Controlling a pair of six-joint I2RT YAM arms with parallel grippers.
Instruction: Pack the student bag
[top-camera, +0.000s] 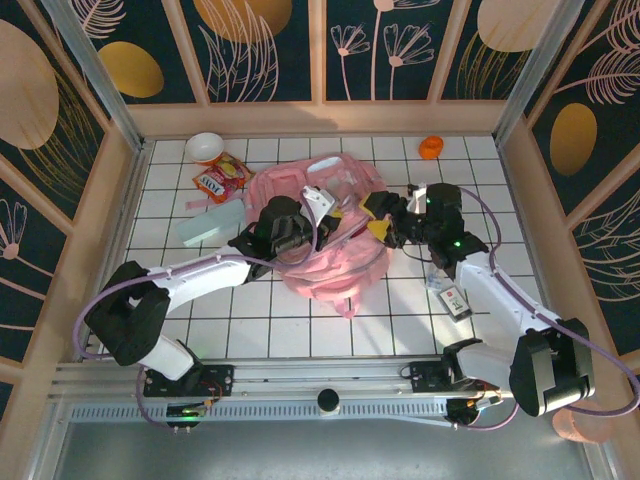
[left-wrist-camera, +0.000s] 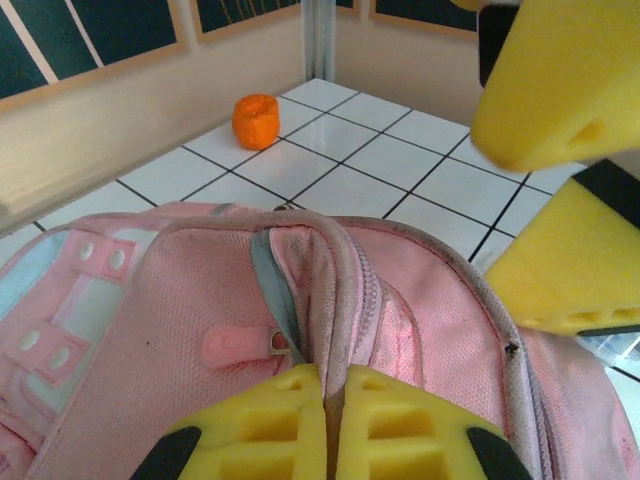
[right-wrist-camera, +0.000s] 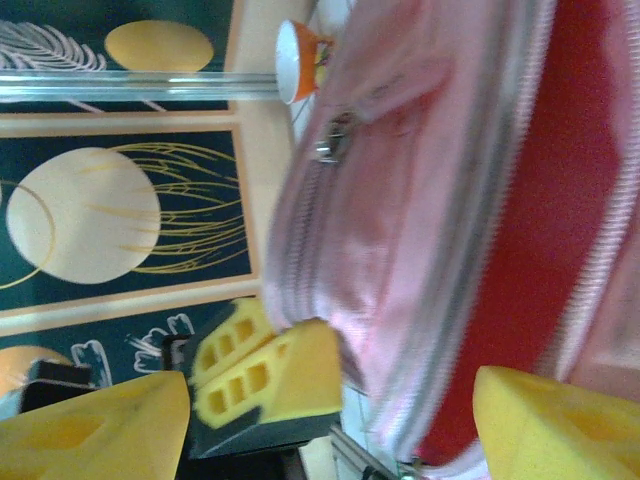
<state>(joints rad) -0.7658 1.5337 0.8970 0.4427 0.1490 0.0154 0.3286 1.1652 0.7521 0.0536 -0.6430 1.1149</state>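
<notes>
Left gripper (left-wrist-camera: 334, 405) is clamping fully shut on the bag (left-wrist-camera: 190, 320). Its yellow pads (left-wrist-camera: 280, 420) are pressing together with the gray-trimmed rim of the zip opening caught between them. The fabric is peaking upward at the pinch. A pink zip pull (left-wrist-camera: 238, 346) is lying on the cloth just left of it.

Right gripper (left-wrist-camera: 505, 185) is hanging just beside the left one, jaws standing wide apart and gripping nothing. In its own wrist view the two yellow fingers (right-wrist-camera: 95, 425) are sitting at the bottom corners, with the bag's zip edge and its red inside (right-wrist-camera: 560, 230) showing between them. That view is blurring, so cannot tell whether either finger is touching the cloth.

The bag is lying flat around the middle of the white tiled table (top-camera: 300, 330), a little toward the far side. Both arms are reaching in over it, one from each side.

A pale green case (top-camera: 210, 222) is lying near the bag's left edge. A red snack packet (top-camera: 220, 180) is sitting just beyond that, with a white bowl (top-camera: 204, 147) just beside it at the far left. A small orange object (top-camera: 430, 147) is standing by the far wall on the right, well apart from the bag. A small card (top-camera: 452, 298) is lying on the tiles by the right forearm.
</notes>
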